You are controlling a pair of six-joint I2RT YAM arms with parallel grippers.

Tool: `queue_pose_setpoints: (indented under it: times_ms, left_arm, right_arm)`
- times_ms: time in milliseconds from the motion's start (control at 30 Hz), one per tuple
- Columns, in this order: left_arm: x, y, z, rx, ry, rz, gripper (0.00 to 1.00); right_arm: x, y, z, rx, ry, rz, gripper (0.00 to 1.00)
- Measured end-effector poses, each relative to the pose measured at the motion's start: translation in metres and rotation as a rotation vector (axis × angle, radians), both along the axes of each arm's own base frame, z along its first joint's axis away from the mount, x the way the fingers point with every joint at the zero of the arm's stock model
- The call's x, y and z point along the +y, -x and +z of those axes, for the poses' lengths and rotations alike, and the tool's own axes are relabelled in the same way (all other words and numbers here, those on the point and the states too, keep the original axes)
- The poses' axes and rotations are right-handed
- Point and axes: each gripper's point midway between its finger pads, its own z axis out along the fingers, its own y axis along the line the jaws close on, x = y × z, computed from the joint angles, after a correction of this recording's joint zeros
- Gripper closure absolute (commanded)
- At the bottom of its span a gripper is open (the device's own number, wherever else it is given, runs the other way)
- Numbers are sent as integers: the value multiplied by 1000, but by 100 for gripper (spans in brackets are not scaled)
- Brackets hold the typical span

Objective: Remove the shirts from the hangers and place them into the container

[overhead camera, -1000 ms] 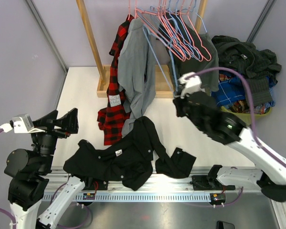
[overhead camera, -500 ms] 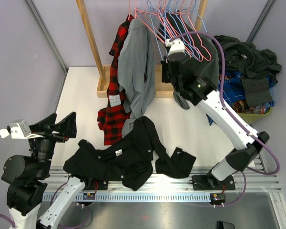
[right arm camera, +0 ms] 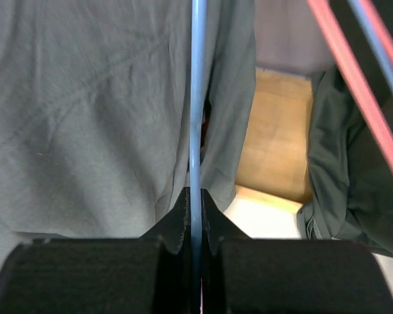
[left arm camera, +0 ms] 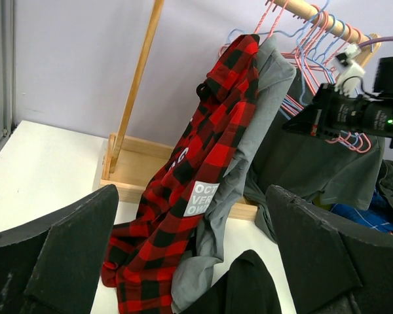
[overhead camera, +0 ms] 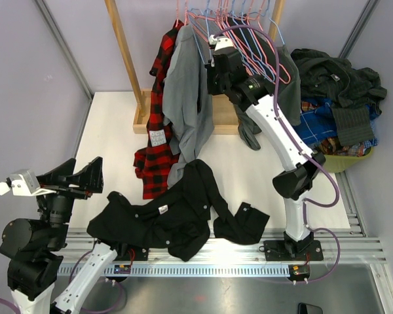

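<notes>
1. Right gripper (right arm camera: 195, 219): fingers clenched on the thin wire of a light-blue hanger (right arm camera: 196, 98), up among the hangers near the rail of the wooden rack (overhead camera: 124, 52).
2. Left gripper (left arm camera: 193, 209): jaws spread wide and grasping nothing. It is poised at the near left corner of the table (overhead camera: 111, 131) and faces the rack.
3. Grey shirt (overhead camera: 183, 91): hangs from the rail, just behind the clamped wire, between the plaid shirt (overhead camera: 158, 104) and a bunch of bare pink-red and blue hangers (overhead camera: 249, 39).
4. Plaid shirt: hangs left of the grey one with a white lettered label showing. Its lower end lies on the table.
5. Black shirt (overhead camera: 177, 216): off any hanger, crumpled on the table near the front edge.
6. Container (overhead camera: 340, 160): yellow-green tub at the table's right edge, heaped with clothes. Only a strip of rim is visible.
</notes>
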Motion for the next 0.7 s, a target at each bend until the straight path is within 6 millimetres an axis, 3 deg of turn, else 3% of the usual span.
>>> queue_pose_setpoints:
  times_ms: [100, 133, 233, 267, 333, 433, 500, 600, 700]
  left_arm:
    - [1, 1, 0, -4, 2, 0, 1]
    - [1, 1, 0, -5, 2, 0, 1]
    - [0, 2, 0, -4, 2, -1, 1]
    - [0, 2, 0, -4, 2, -1, 1]
    - [0, 2, 0, -4, 2, -2, 1]
    - [0, 2, 0, -4, 2, -5, 1]
    - [0, 2, 0, -4, 2, -7, 1]
    - [-2, 2, 1, -5, 3, -15, 1]
    - [-4, 2, 1, -4, 7, -26, 1]
  right_arm:
    - [1, 1, -15, 48, 22, 16, 96]
    - [1, 1, -17, 52, 23, 17, 53]
    - [-1, 5, -19, 73, 21, 25, 10]
    - [-1, 8, -23, 86, 28, 30, 1]
    - [-6, 17, -32, 115, 43, 42, 1]
    - [-16, 47, -52, 180, 52, 73, 0]
    - [-28, 76, -63, 219, 61, 90, 1]
    - [-37, 120, -64, 213, 42, 129, 1]
    - [-29, 174, -61, 193, 13, 217, 1]
